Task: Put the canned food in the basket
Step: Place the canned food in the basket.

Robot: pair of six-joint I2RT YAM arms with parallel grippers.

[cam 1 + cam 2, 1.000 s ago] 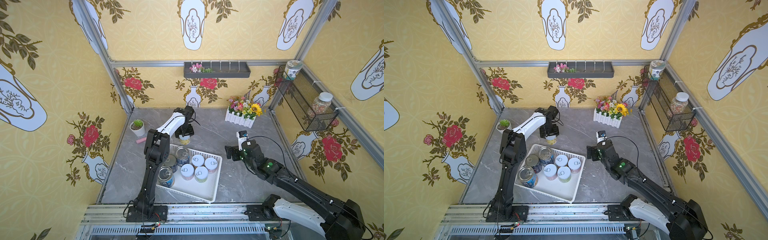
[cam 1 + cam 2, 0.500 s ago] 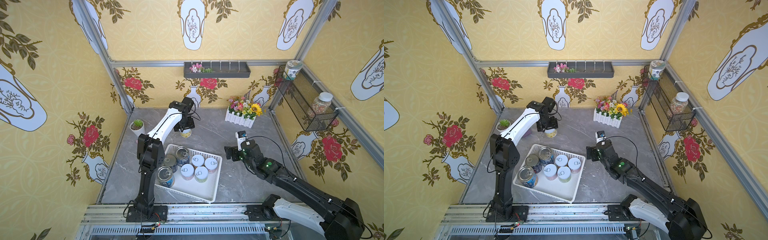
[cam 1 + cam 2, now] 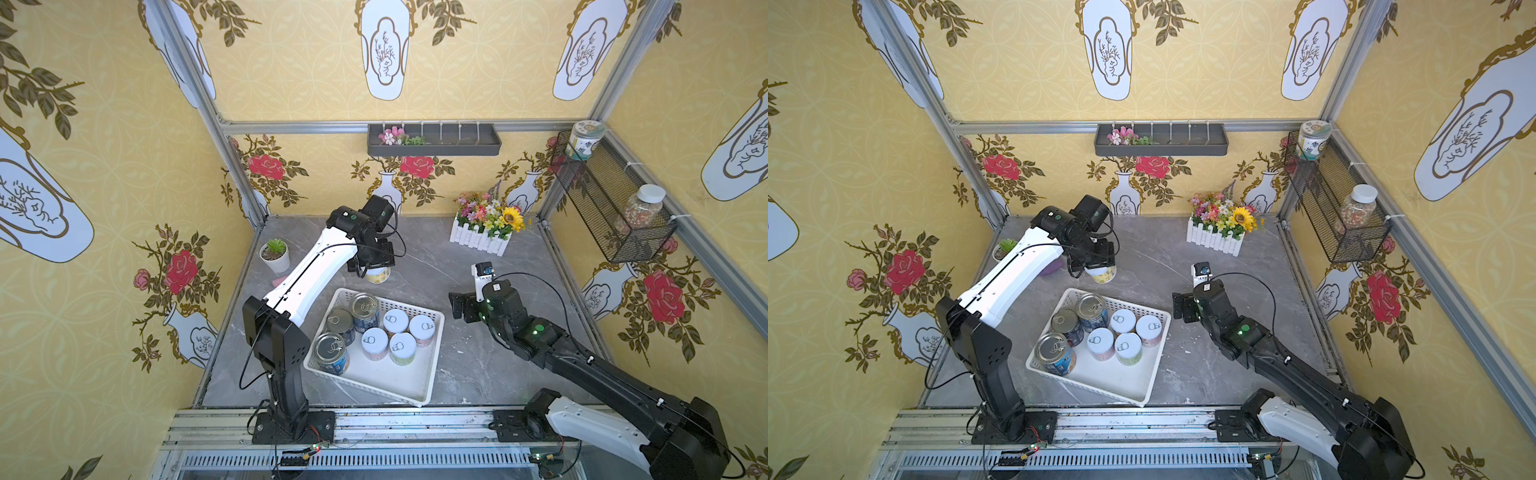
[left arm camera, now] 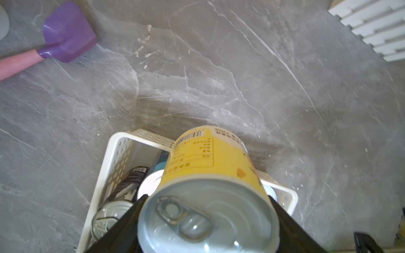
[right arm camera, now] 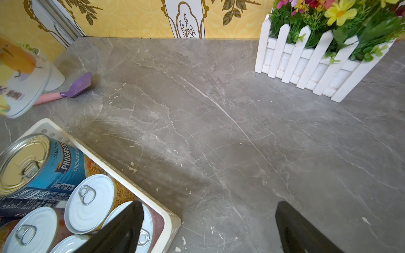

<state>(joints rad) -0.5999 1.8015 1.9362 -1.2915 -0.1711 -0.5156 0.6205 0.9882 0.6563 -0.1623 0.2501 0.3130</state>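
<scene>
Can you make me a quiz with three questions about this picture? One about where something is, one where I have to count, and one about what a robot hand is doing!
1. Where is the yellow can?
A. standing on the table
B. held up in the left hand, by the far edge of the white basket
C. inside the white basket

2. How many cans are in the white basket?
A. four
B. nine
C. seven

3. What is the right hand doing?
A. open, holding nothing
B. shut on a can
C. shut on the basket's rim

Answers:
1 B: the left wrist view shows black fingers clamped on both sides of it.
2 C: both top views show three silver-topped and four white-lidded ones.
3 A: the right wrist view shows its fingers wide apart with nothing between them.
</scene>
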